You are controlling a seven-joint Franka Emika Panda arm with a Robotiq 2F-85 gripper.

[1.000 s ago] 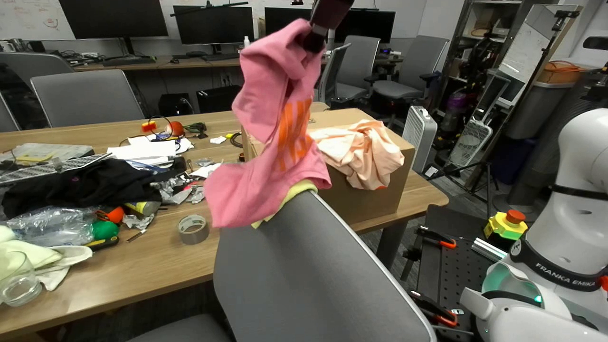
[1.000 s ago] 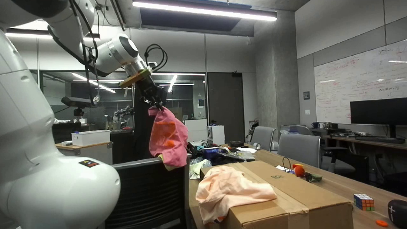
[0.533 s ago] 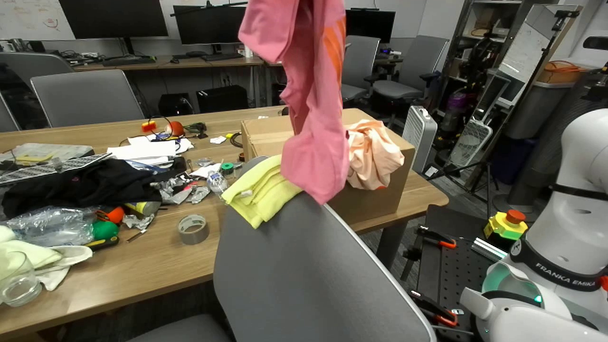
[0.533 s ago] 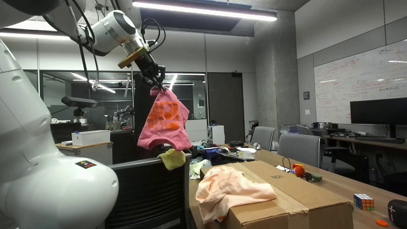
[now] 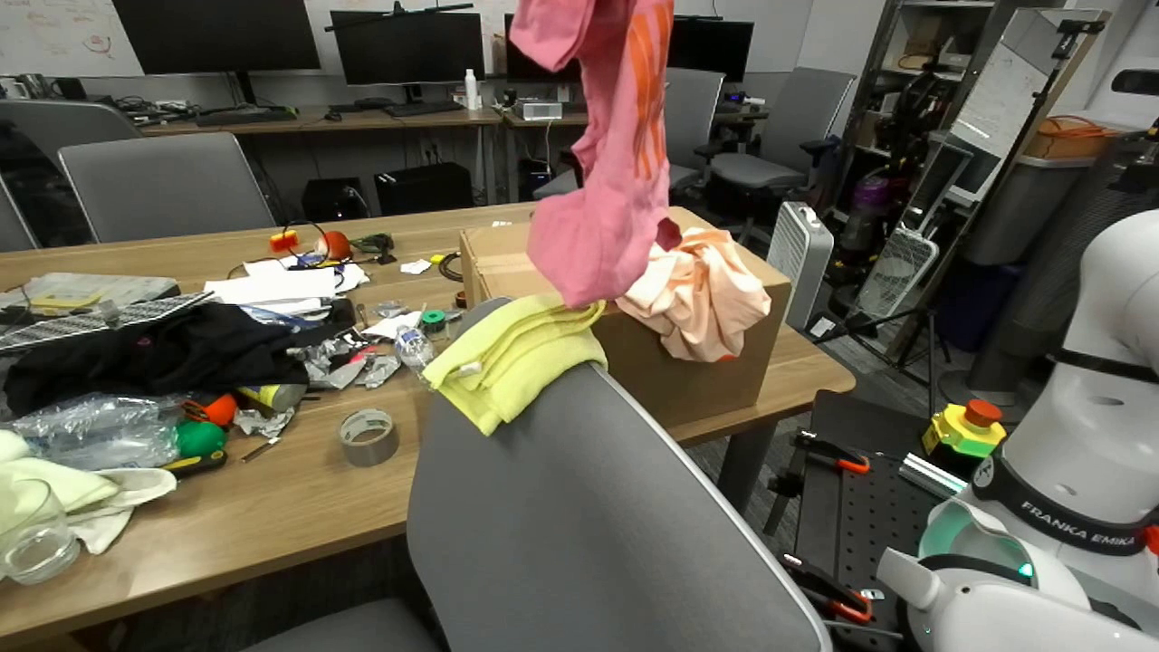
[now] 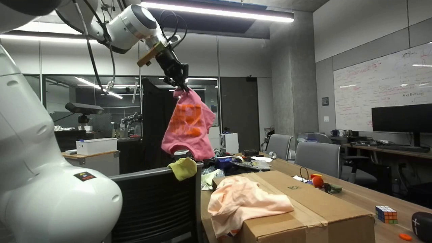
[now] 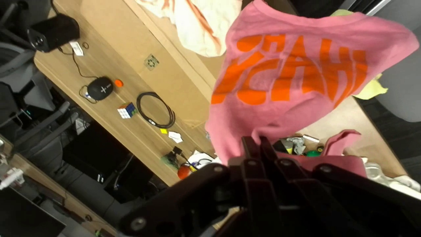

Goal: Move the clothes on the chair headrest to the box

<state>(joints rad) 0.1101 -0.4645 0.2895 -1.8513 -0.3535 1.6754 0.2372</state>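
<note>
Arm (image 6: 131,28) high — jaws slanted downward — pinching pink garment (image 6: 191,126).

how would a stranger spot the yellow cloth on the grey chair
Find the cardboard box on the wooden table, then the grey padded chair beside it. Over that chair's top drapes the small yellow cloth. Unlike the peach garment on the box and the pink shirt held by the fingers, it is bright yellow and lies on the chair.
</note>
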